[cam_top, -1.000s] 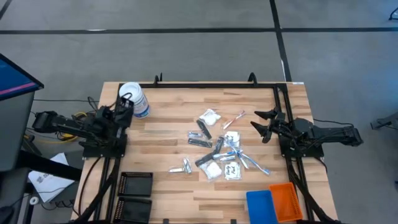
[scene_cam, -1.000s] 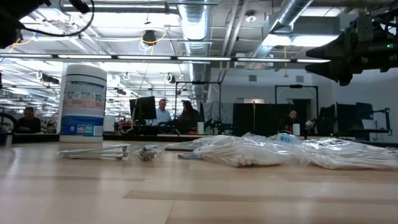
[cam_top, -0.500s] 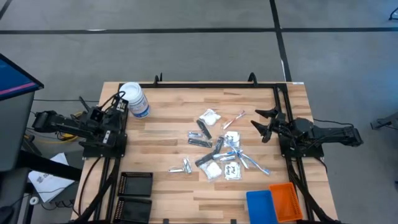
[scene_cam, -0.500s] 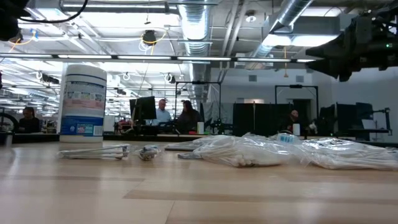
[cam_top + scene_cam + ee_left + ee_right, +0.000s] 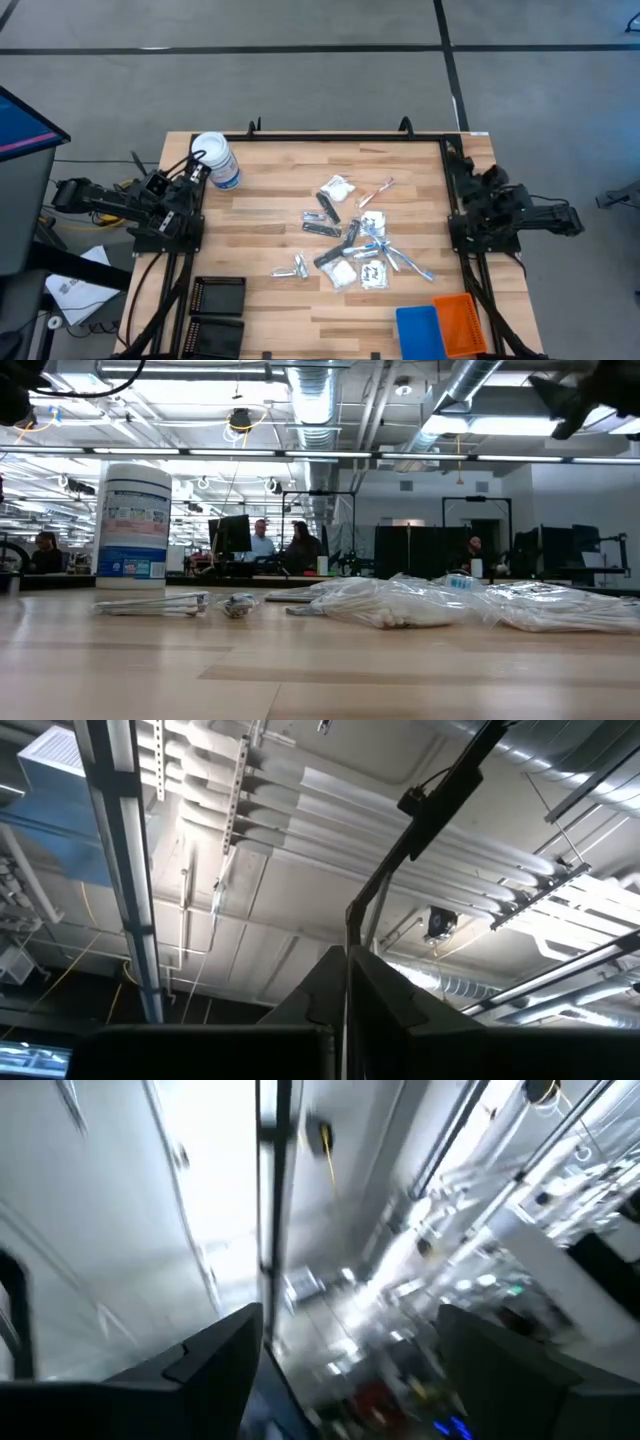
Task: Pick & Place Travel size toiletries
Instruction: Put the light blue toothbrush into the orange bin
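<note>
Nothing is picked yet: the travel size toiletries (image 5: pixel 350 240) lie scattered mid-worktop (image 5: pixel 270 210), trays near the front edge at five and seven o'clock. Left tool (image 5: pixel 195 170) sits pinched shut and empty at nine o'clock; right tool (image 5: pixel 350 1370), spread wide, is raised at three. Next move, I judge: lower one tool over an item

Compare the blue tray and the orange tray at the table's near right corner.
Colour: the blue tray is blue, the orange tray orange. Position: the blue tray sits nearer the table's middle, the orange tray toward the right edge. Surface: both trays look plain. Both lie flat, side by side, holding none of the toiletries.
</note>
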